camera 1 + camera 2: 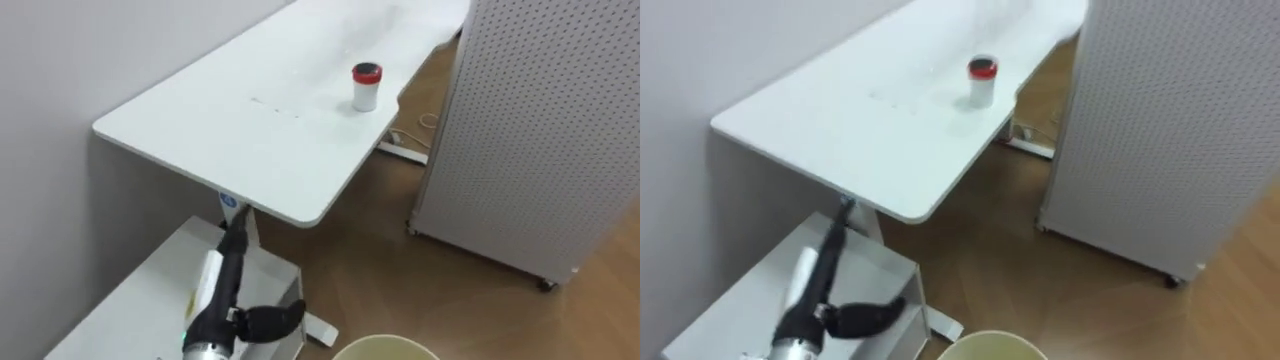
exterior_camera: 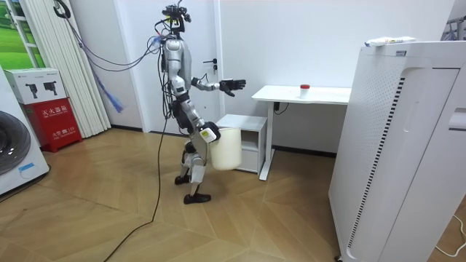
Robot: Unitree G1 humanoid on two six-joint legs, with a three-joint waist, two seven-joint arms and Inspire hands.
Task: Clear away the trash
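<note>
Approach: left hand (image 1: 262,322), fingers apart, short of desk (image 1: 220,130); next, reach red-lidded cup (image 1: 366,87) there; right hand (image 2: 208,134) at bin (image 2: 226,149), grip unclear

A long white table (image 1: 250,130) stands along the pale wall (image 1: 60,60). Under its near end there is a low white cabinet (image 1: 130,310). Beside the table, on the wooden floor (image 1: 400,290), stands a white perforated panel (image 1: 540,130). In the room view, a washing machine (image 2: 14,149), a red box (image 2: 54,124) and light curtains (image 2: 58,65) are at the left.
</note>
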